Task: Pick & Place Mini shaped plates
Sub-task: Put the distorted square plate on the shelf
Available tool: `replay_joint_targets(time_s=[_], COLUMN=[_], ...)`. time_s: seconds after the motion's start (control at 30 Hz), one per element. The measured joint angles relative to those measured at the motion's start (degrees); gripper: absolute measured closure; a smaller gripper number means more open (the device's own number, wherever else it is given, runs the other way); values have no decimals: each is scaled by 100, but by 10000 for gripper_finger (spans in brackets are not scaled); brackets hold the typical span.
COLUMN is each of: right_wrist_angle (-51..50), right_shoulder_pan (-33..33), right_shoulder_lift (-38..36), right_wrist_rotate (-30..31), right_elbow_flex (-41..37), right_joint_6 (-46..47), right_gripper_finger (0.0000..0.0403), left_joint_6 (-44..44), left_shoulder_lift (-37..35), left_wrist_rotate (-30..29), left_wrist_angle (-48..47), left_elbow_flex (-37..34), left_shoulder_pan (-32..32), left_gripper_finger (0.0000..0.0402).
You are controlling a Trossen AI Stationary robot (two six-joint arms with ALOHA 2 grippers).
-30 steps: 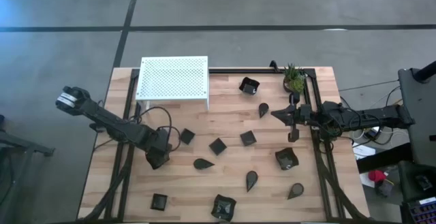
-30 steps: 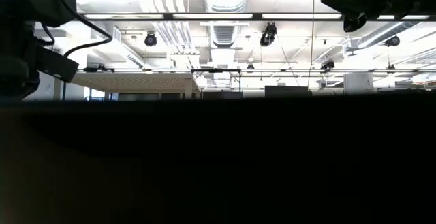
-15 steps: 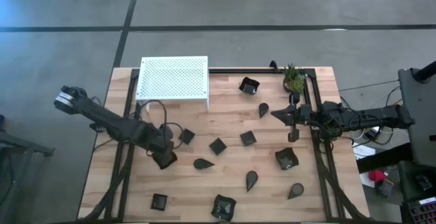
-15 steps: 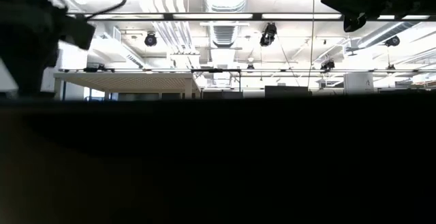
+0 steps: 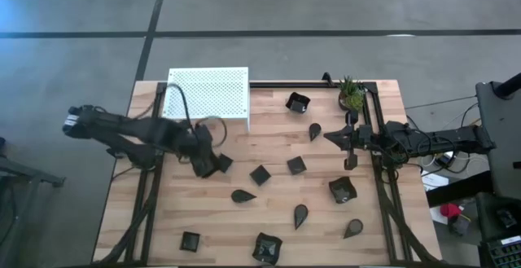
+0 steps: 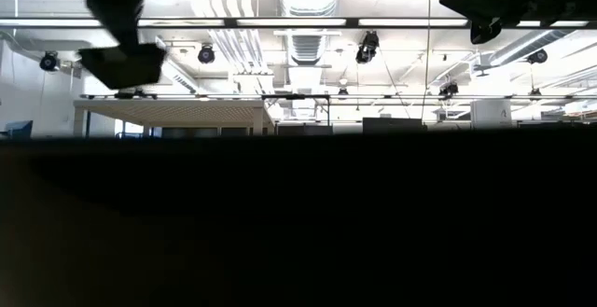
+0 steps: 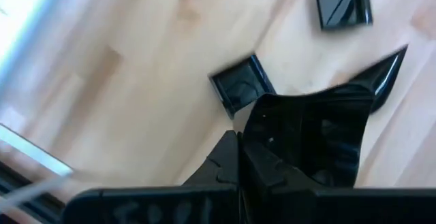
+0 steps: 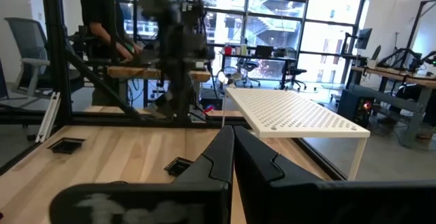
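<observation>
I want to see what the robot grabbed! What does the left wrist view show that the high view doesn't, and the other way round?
Only the left wrist view shows the catch up close: the left gripper is shut on a glossy black plate with upturned corners. Only the high view shows the whole white perforated platform, the green plant, the waiting right arm at the table's right edge, and more black plates scattered about. Both show the wooden table and a small square plate lying beside the left gripper.

Glossy black mini plates [image 5: 297, 164] scattered on wood; one [image 7: 320, 139] lifted.
</observation>
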Motion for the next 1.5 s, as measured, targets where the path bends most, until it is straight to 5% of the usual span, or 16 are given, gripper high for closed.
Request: replay_joint_targets(time_s=[0.47, 0.93, 1.23, 1.5], right_wrist_angle=[0, 0, 0, 0], right_shoulder_pan=[1, 2, 0, 1], right_shoulder_lift=[0, 2, 2, 1], right_wrist_rotate=[0, 2, 0, 0], right_elbow_flex=[0, 0, 0, 0], right_joint_6=[-17, -19, -19, -21], right_gripper_finger=[394, 394, 394, 394], left_joint_6=[1682, 2502, 2479, 2148], left_shoulder_lift=[0, 128, 288, 367], left_wrist_rotate=[261, 313, 537, 361], left_wrist_angle=[-556, -501, -333, -200], left_elbow_flex=[1281, 1240, 1238, 1265], left_shoulder_pan=[2780, 5858, 6662, 6689], left_gripper_finger=[401, 401, 401, 402])
